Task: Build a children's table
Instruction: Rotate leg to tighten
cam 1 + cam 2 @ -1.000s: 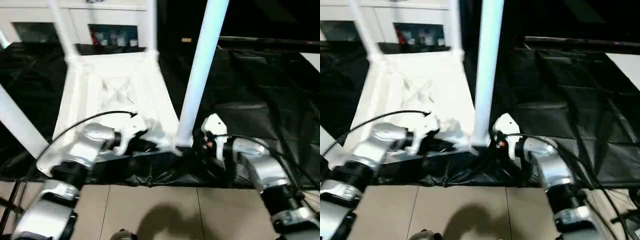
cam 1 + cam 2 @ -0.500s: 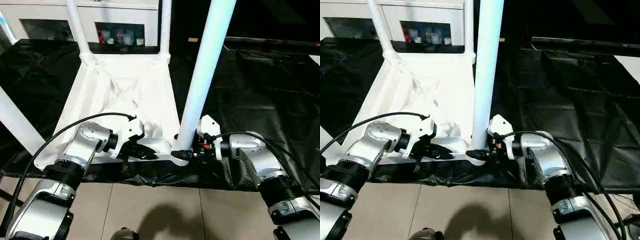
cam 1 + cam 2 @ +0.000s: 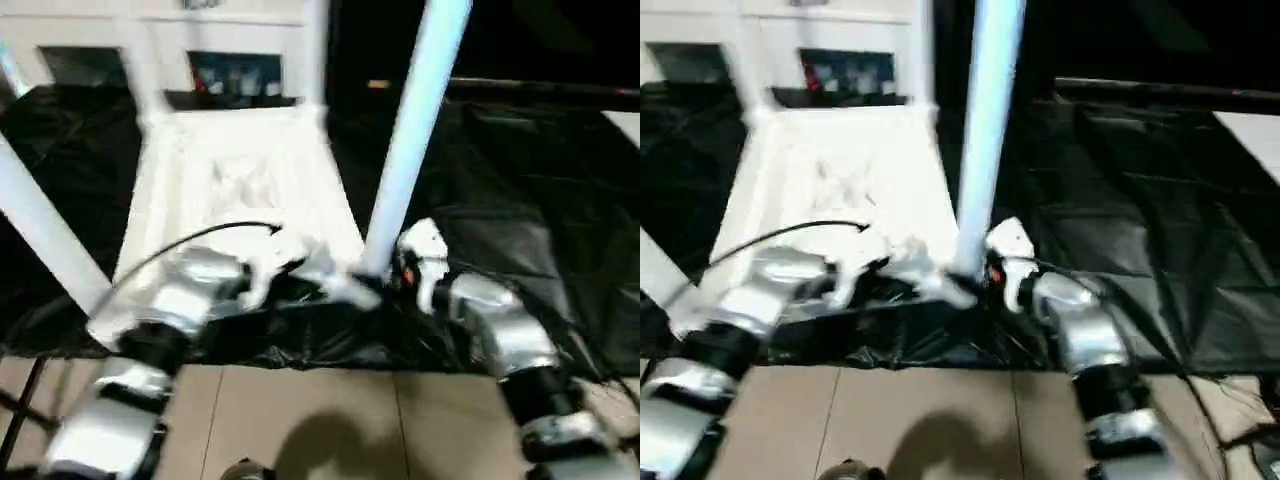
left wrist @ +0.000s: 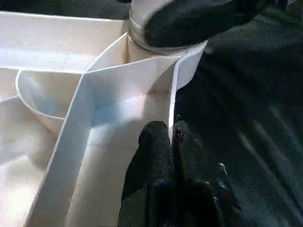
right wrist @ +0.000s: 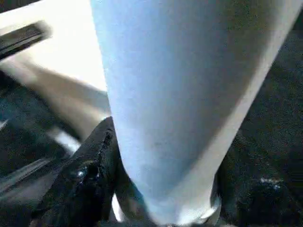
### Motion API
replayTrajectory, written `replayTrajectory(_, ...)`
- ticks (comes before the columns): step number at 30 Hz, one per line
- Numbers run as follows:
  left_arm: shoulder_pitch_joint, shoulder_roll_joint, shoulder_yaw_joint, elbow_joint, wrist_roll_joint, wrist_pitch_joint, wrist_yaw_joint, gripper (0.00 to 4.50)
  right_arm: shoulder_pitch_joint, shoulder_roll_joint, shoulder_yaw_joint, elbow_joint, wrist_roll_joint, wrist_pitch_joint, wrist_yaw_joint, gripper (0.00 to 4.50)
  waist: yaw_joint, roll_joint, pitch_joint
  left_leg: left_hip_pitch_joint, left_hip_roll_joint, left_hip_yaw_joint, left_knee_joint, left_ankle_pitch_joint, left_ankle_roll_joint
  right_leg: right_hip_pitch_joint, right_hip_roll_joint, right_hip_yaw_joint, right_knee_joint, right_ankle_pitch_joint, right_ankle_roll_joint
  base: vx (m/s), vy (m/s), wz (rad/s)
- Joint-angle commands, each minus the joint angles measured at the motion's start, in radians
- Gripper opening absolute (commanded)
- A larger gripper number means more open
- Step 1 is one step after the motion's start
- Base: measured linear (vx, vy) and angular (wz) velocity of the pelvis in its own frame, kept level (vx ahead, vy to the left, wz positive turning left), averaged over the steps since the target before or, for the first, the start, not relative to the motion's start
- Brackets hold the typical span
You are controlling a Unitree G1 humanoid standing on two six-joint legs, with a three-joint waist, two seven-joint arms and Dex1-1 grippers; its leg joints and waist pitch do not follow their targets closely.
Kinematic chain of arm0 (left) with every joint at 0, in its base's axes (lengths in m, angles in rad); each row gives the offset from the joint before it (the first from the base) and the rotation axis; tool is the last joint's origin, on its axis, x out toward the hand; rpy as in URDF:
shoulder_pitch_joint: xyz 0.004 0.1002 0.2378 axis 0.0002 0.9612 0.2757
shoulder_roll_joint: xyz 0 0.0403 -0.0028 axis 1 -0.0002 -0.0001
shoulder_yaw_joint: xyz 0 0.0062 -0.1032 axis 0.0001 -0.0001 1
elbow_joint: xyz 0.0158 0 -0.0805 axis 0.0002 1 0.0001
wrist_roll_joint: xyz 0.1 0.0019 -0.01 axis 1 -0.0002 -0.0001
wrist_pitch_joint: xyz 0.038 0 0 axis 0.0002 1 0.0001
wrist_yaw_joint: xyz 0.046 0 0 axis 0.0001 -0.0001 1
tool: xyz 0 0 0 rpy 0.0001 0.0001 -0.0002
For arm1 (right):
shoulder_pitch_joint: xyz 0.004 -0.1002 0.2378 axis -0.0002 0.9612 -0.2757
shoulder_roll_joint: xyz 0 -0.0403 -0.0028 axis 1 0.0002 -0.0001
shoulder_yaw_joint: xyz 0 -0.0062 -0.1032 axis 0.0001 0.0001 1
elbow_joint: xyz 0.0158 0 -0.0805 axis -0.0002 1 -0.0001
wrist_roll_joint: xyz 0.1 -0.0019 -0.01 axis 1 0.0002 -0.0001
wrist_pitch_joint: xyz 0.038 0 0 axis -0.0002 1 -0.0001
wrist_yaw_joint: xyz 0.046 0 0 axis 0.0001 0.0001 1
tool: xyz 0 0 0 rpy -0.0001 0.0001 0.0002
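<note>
Two black fingers of the right gripper clamped the near leg just above its socket. Left gripper, fingers together, touched a rib of the upturned tabletop; leg tops were cut off, head views blurred.
</note>
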State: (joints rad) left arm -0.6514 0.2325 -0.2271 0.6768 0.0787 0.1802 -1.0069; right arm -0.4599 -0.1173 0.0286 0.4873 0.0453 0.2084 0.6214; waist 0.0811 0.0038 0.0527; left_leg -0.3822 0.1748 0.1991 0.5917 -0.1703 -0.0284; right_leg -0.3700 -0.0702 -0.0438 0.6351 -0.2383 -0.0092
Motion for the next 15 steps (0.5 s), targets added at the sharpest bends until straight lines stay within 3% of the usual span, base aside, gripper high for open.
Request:
replayTrajectory(1, -0.023, -0.092, 0.009, -0.053, -0.021, 0.024, 0.111, 0.0, 0.007, 0.133, 0.073, 0.04, 0.01, 0.027, -0.076, 2.56, -0.006, -0.002, -0.054, 0.023, 0.067, -0.04, -0.086, -0.261, -0.035, 0.022, -0.093, 0.049, -0.094, -0.216, -0.208, 0.0, 0.0, 0.0)
replayTrajectory(4, -0.019, -0.125, -0.004, -0.062, -0.02, 0.024, 0.134, 0.0, -0.009, 0.201, 0.078, 0.048, -0.001, 0.002, -0.146, 2.56, -0.016, 0.003, -0.057, 0.026, 0.064, -0.039, -0.085, -0.264, -0.034, 0.019, -0.088, 0.047, -0.095, -0.176, -0.203, 0.0, 0.0, 0.0)
replayTrajectory(5, -0.018, -0.128, -0.007, -0.063, -0.02, 0.022, 0.133, 0.0, -0.011, 0.211, 0.077, 0.044, 0.002, 0.0, -0.151, 2.9, -0.018, -0.004, -0.057, 0.027, 0.064, -0.038, -0.084, -0.266, -0.028, 0.018, -0.088, 0.048, -0.096, -0.169, -0.205, 0.0, 0.0, 0.0)
replayTrajectory(8, -0.009, -0.124, -0.015, -0.078, -0.03, 0.016, 0.093, 0.0, -0.006, 0.22, 0.072, 0.011, 0.03, 0.008, -0.12, 3.25, -0.02, 0.0, -0.058, 0.022, 0.062, -0.036, -0.082, -0.234, -0.003, 0.021, -0.088, 0.049, -0.093, -0.116, -0.21, 0.0, 0.0, 0.0)
replayTrajectory(11, 0.005, -0.096, -0.019, -0.096, -0.038, 0.001, 0.041, 0.0, 0.016, 0.179, 0.075, -0.044, 0.053, 0.051, -0.04, 3.46, -0.019, -0.001, -0.06, 0.019, 0.063, -0.036, -0.079, -0.205, 0.019, 0.027, -0.088, 0.049, -0.088, -0.072, -0.216, 0.0, 0.0, 0.0)
replayTrajectory(12, 0.009, -0.084, -0.016, -0.103, -0.045, 0.007, 0.022, 0.0, 0.023, 0.155, 0.086, -0.055, 0.047, 0.044, -0.012, 3.7, -0.018, 0.0, -0.06, 0.02, 0.063, -0.034, -0.077, -0.193, 0.028, 0.025, -0.087, 0.048, -0.087, -0.052, -0.219, 0.0, 0.0, 0.0)
replayTrajectory(14, 0.013, -0.064, -0.015, -0.106, -0.053, -0.001, -0.011, 0.0, 0.031, 0.113, 0.101, -0.068, 0.041, 0.03, 0.039, 3.75, -0.016, -0.002, -0.062, 0.019, 0.062, -0.033, -0.074, -0.176, 0.036, 0.028, -0.087, 0.048, -0.084, -0.024, -0.222, 0.0, 0.0, 0.0)
replayTrajectory(15, 0.017, -0.033, -0.014, -0.107, -0.064, -0.014, -0.066, 0.0, 0.037, 0.047, 0.122, -0.072, 0.032, -0.002, 0.119, 3.75, -0.015, 0.001, -0.063, 0.017, 0.062, -0.034, -0.072, -0.159, 0.044, 0.029, -0.087, 0.046, -0.081, 0.003, -0.228, 0.0, 0.0, 0.0)
